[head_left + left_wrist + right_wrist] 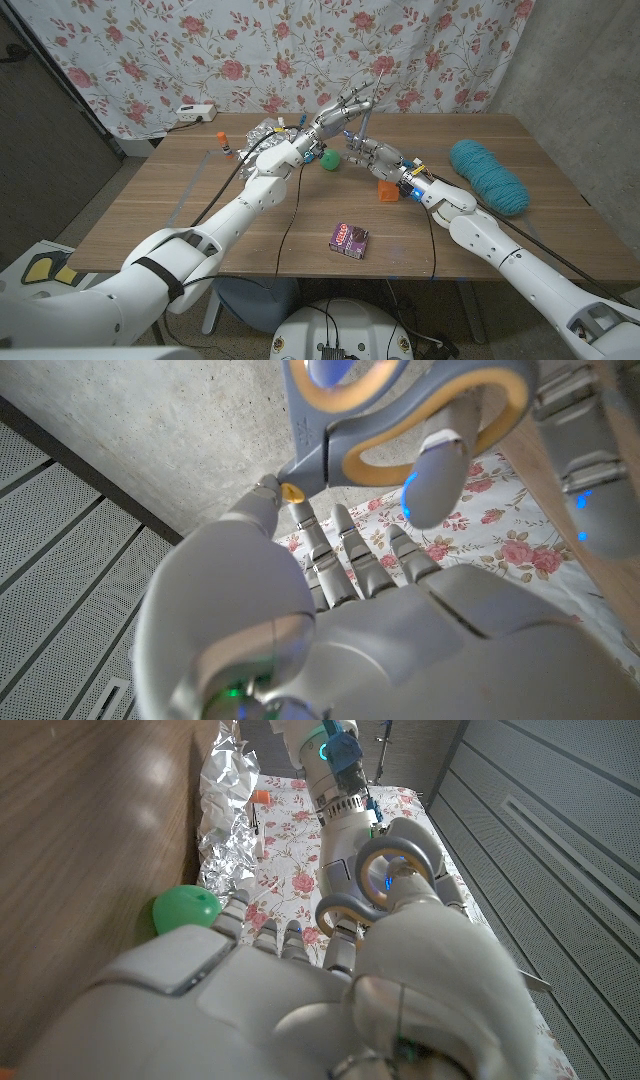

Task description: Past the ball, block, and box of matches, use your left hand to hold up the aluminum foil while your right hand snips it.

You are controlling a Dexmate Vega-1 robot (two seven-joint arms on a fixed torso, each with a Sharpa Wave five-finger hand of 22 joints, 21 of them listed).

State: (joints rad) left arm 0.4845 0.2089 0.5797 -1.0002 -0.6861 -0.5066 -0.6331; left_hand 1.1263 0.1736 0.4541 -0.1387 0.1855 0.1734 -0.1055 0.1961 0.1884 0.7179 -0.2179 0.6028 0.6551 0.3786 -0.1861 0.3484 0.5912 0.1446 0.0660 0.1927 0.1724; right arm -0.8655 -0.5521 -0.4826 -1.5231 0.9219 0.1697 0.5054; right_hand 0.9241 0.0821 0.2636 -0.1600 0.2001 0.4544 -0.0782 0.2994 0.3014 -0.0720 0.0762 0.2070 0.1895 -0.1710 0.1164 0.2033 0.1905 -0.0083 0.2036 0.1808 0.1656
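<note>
My right hand (pixel 375 155) grips grey scissors with orange-lined handles (pixel 360 125), their blades pointing up over the table's back middle. The fingers go through the handle rings (pixel 400 848). My left hand (pixel 342 108) is raised right beside the scissors (pixel 320 435), fingers spread and holding them too, its thumb close to the scissors' pivot. The crumpled aluminum foil (pixel 265 130) lies on the table behind my left forearm, also seen from the right wrist (pixel 225 820). A green ball (pixel 330 158) sits below the hands, an orange block (pixel 386 188) under my right wrist, and a purple box of matches (pixel 349 238) nearer the front.
A teal skein of yarn (pixel 488 175) lies at the right. A white power strip (pixel 195 113) and a small orange-capped bottle (pixel 220 140) stand at the back left. A floral curtain hangs behind the wooden table (pixel 200 220).
</note>
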